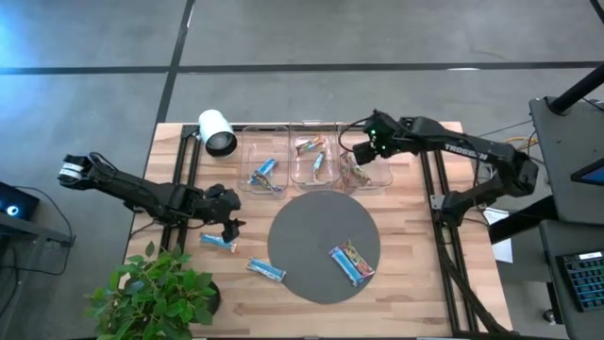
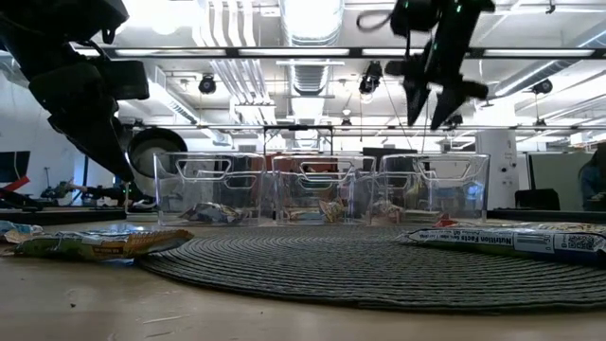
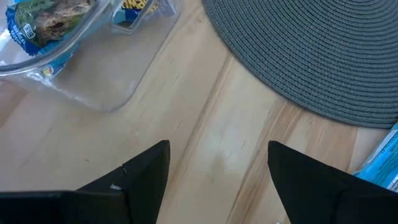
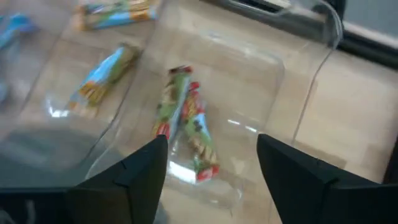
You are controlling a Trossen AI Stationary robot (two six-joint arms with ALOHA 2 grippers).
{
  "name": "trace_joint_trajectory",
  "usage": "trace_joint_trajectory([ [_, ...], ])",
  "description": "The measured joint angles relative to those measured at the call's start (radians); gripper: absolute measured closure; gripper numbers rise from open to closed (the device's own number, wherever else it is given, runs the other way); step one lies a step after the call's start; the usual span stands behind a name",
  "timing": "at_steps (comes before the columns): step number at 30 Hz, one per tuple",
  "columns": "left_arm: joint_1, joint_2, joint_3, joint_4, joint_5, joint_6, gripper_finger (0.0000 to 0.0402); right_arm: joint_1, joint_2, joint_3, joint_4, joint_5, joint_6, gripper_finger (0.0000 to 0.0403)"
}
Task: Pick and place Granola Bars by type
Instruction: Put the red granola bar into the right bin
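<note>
Right pincer (image 1: pixel 370 144) hovers apart and empty over the upper-right bin (image 1: pixel 365 165); left pincer (image 1: pixel 229 229), apart, must drop onto the blue bar (image 1: pixel 217 243) at lower left of the desk (image 1: pixel 415 274).

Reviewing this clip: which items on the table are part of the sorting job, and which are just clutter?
Part of the job:
granola bars, some loose, some already binned
three clear bins
left gripper, open above the table
right gripper, open over the right-hand bin

Just lying about:
round grey mat
potted plant
white cylinder
</note>
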Motion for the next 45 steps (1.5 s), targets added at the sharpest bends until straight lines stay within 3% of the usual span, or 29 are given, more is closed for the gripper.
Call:
trace_joint_trajectory([
  [5,0.001,0.000,0.000,0.008,0.000,0.031,0.0150,0.123,-0.009,0.054,-0.163,-0.065,-0.030,0.0162],
  [11,0.003,0.000,0.000,0.017,0.000,0.053,0.0150,0.381,-0.003,-0.001,-0.201,-0.186,0.102,0.0173],
  [15,0.004,0.000,-0.001,0.026,0.000,0.069,0.0150,0.562,-0.002,-0.064,-0.122,-0.191,0.298,0.0178],
  [21,0.006,0.000,-0.002,0.047,0.001,0.142,0.0150,0.736,0.004,-0.231,0.229,-0.186,0.628,0.0179],
  [25,0.006,0.000,-0.002,0.051,0.018,0.158,0.0150,0.787,0.051,-0.306,0.370,-0.175,0.763,0.0179],
  [29,0.005,0.000,-0.002,0.050,0.039,0.171,0.0150,0.822,0.136,-0.310,0.419,-0.185,0.775,0.0179],
  [37,0.005,0.000,-0.004,0.009,0.099,0.176,0.0150,0.826,0.305,-0.210,0.389,-0.181,0.697,0.0179],
  [45,0.013,0.000,-0.007,-0.028,0.213,0.172,0.0149,0.823,0.329,-0.144,0.268,-0.162,0.624,0.0179],
])
